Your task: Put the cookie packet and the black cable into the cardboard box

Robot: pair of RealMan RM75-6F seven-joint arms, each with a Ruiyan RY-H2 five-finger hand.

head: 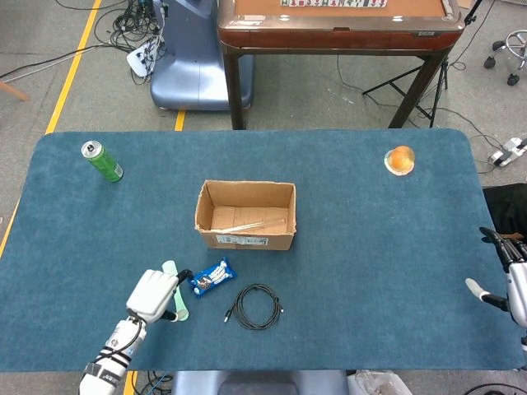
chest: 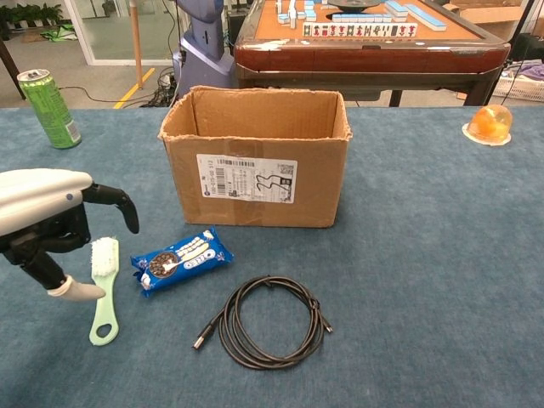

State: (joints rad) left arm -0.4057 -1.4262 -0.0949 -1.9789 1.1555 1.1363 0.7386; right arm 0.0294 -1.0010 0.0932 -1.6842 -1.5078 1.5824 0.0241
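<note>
The blue foil cookie packet [chest: 181, 259] lay on the blue felt worktop [head: 370, 247], just in front of the open brown cardboard box [head: 245, 216] and left of its middle. The coiled black cable [chest: 265, 321] lay near the packet, on its right and closer to the worktop's front edge. A pale green plastic brush [chest: 103, 288] lay just left of the packet.

The white left hand [head: 154, 294] hovered over the brush, its fingers [chest: 112, 201] spread and lightly curled toward the packet, holding nothing. The right hand [head: 509, 276] sat at the worktop's right edge, well apart from everything, fingers parted and empty.

A green drinks can [head: 102, 160] stood at the far left, and an orange jelly cup [head: 399, 160] at the far right.
</note>
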